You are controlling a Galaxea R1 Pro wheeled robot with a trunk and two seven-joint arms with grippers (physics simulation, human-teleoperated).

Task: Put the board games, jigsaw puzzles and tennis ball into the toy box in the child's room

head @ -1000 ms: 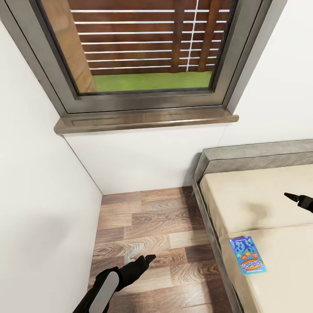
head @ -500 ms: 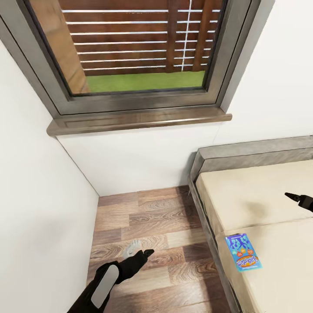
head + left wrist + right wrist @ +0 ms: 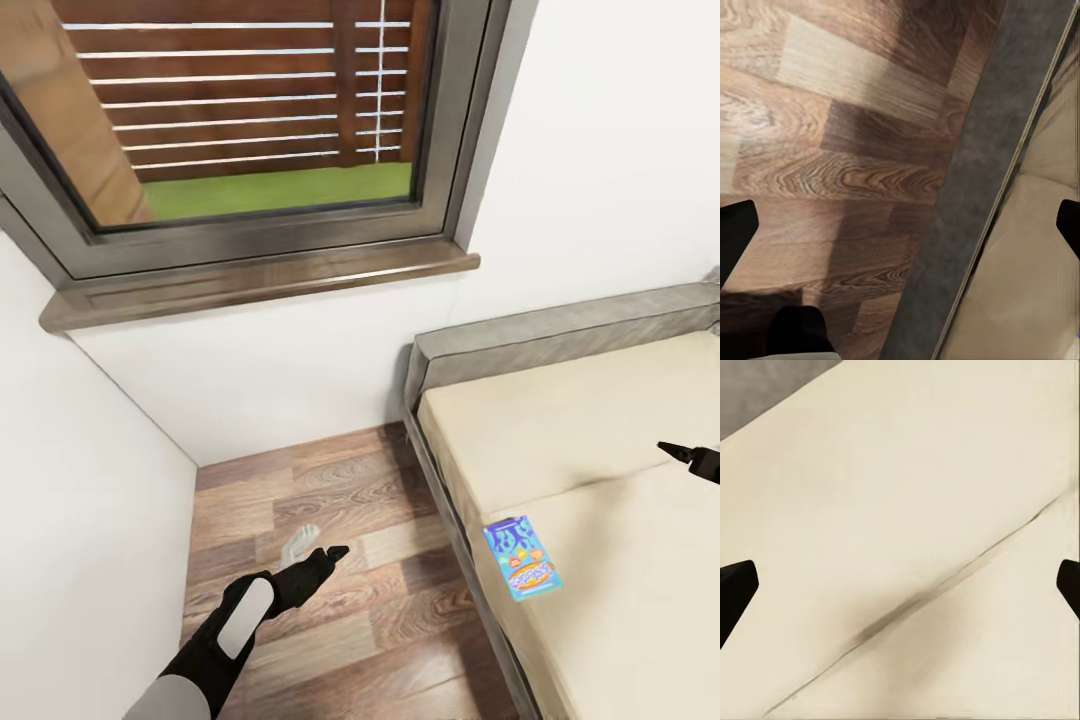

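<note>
The left gripper hangs over the wood-plank floor beside the grey bed frame; its jaws are spread wide and empty, as the left wrist view shows. The right gripper hovers above the cream mattress, jaws likewise wide apart and holding nothing. The blue board game box with colourful print lies flat on the mattress near its floor-side edge, between both grippers. A grey-framed window sits above.

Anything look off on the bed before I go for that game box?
Nothing stands out. The blue board game lies flat on the cream mattress near its floor-side edge, slightly skewed to that edge but intact. Both pincers are open and empty: left pincer over the wood floor, right pincer over the mattress.
</note>
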